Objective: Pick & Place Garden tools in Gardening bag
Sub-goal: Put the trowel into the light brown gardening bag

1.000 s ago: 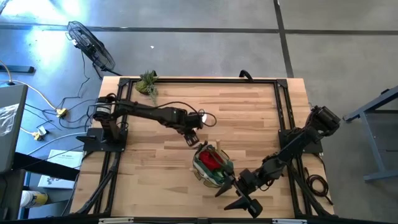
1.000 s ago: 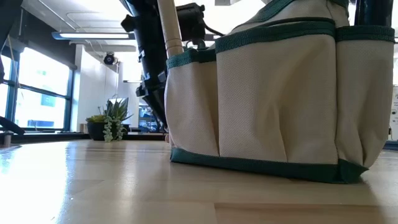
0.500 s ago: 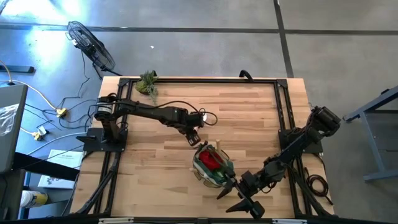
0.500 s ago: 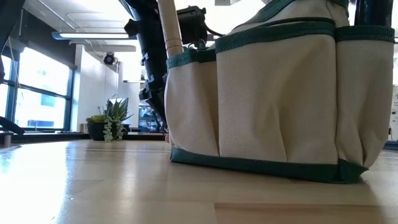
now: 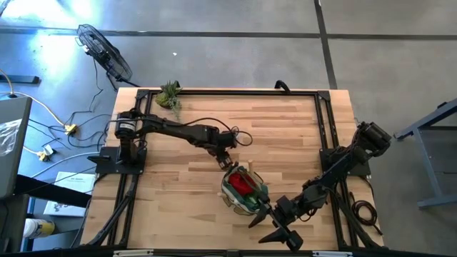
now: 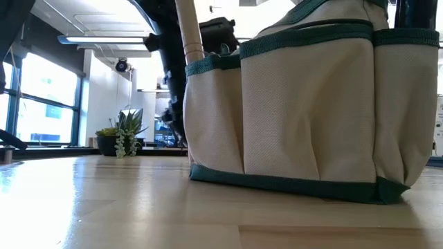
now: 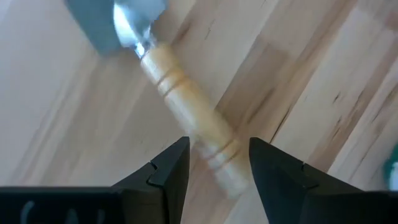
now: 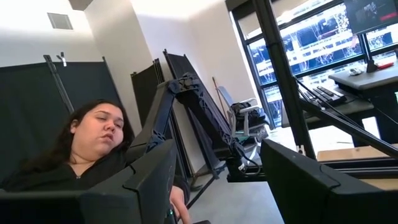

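Note:
The gardening bag (image 5: pixel 243 190) stands near the table's middle front, with a red piece (image 5: pixel 240 184) inside. It fills the low view as the bag (image 6: pixel 311 104), where a wooden handle (image 6: pixel 187 31) sticks up out of an outer pocket. My left gripper (image 5: pixel 223 158) hangs just beyond the bag's far left side, part open over a wooden-handled tool (image 7: pixel 186 106). My right gripper (image 5: pixel 280 233) waits open near the front edge, right of the bag, tipped up toward the room (image 8: pixel 217 174). My left gripper is over the tool's wooden handle near its free end (image 7: pixel 214 146), with its two fingers part open. The fingers (image 7: pixel 168 171) slant steeply down from above and lie across the handle. The metal end (image 7: pixel 132 32) points away, down toward the tabletop; whether it touches the wood I cannot tell.
A leafy plant clump (image 5: pixel 170 94) sits at the far left corner. Black frame rails (image 5: pixel 325 128) run along the table's edges. Bare wood lies between the bag and the far edge. A person (image 8: pixel 93 149) sits in the room beyond the table.
My left gripper has sunk a little and drifted toward the bag, still part open over the wooden-handled tool. The bag and the handle in its pocket have stayed where they were.

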### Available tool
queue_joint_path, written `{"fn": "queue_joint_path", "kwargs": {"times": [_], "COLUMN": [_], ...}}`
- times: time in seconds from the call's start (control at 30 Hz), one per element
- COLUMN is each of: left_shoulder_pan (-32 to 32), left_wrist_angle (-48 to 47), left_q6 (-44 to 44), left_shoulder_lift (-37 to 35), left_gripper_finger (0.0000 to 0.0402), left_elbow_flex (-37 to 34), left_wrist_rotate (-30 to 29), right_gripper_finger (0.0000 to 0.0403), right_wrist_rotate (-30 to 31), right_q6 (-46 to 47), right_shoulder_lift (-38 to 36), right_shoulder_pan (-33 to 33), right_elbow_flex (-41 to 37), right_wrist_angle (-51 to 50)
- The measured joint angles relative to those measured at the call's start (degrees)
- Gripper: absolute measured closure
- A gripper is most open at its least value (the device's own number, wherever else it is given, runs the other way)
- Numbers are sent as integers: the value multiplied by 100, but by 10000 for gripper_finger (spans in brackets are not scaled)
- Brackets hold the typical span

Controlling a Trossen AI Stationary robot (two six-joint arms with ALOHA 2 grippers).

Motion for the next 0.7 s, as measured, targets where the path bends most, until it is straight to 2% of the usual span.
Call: {"fn": "queue_joint_path", "kwargs": {"times": [0.53,0.7], "left_shoulder_pan": [20,140], "left_wrist_angle": [159,242], "left_q6": [160,215], "left_shoulder_lift": [286,414], "left_gripper_finger": [243,243], "left_elbow_flex": [-12,13], "left_wrist_rotate": [-112,35], "right_gripper_finger": [176,176], "right_wrist_rotate": [146,166], "right_q6": [188,208], "right_shoulder_lift": [0,0], "right_shoulder_pan": [0,1], "right_elbow_flex": [0,2], "right_wrist_angle": [-79,-80]}}
